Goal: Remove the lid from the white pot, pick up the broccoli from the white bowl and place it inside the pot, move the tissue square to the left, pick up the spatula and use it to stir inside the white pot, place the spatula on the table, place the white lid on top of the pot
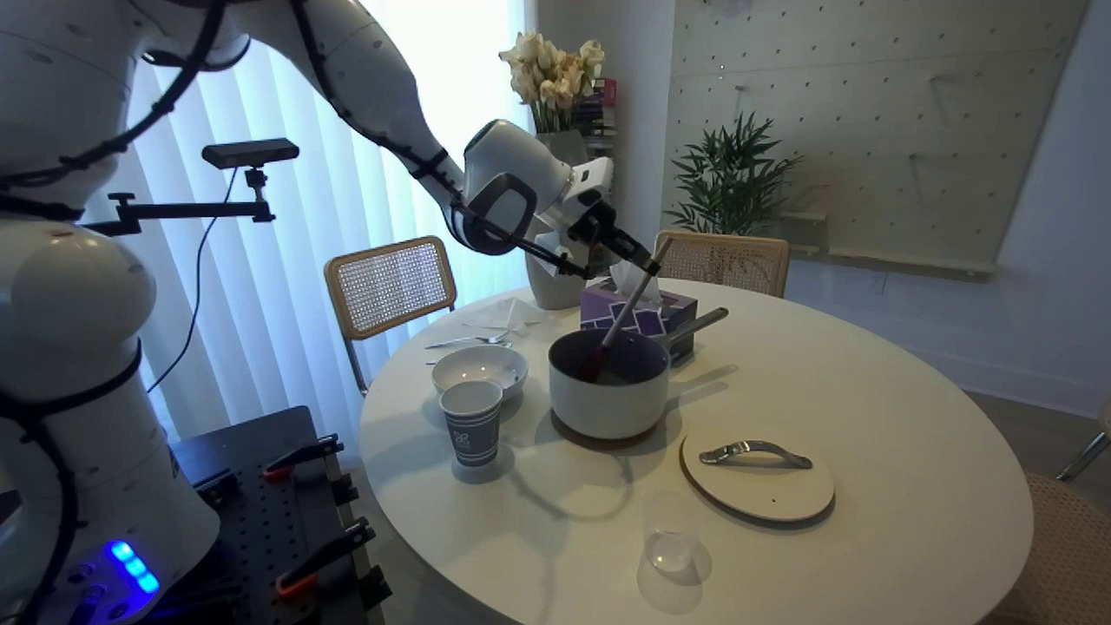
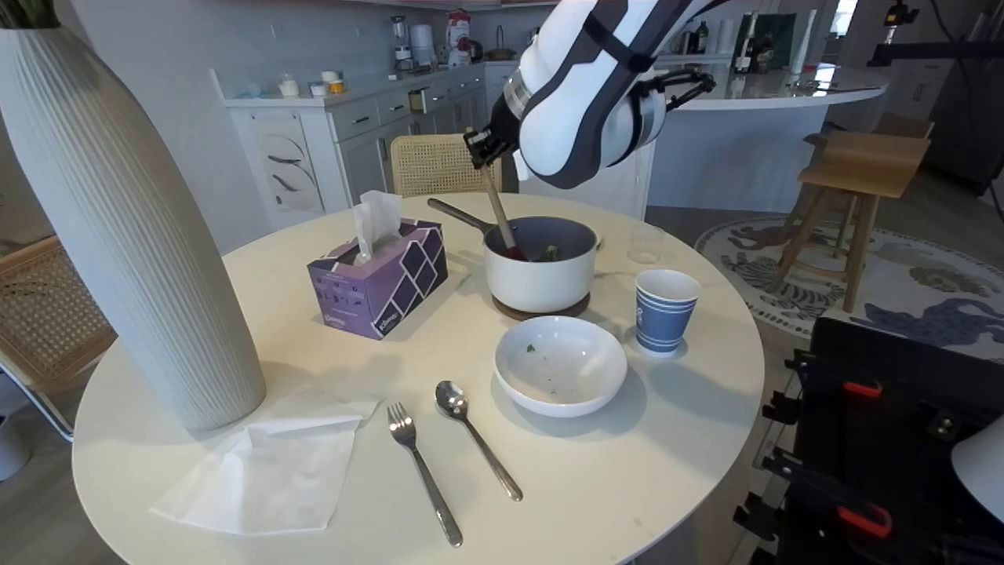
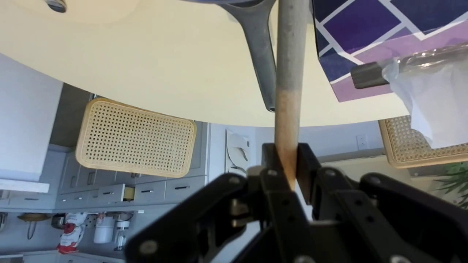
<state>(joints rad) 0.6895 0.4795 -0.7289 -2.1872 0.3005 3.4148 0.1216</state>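
The end effector (image 3: 287,157) pinches the spatula (image 3: 289,113) by its handle; it slants into the white pot (image 1: 609,404), red head down, near broccoli (image 2: 551,253). In an exterior view, the lid (image 1: 751,488) lies between the pot and the lower right edge of the desk (image 1: 920,451), and the white bowl (image 1: 464,363) sits near its left edge. 1 fork (image 2: 424,475) and 1 spoon (image 2: 488,453) lie near the bowl.
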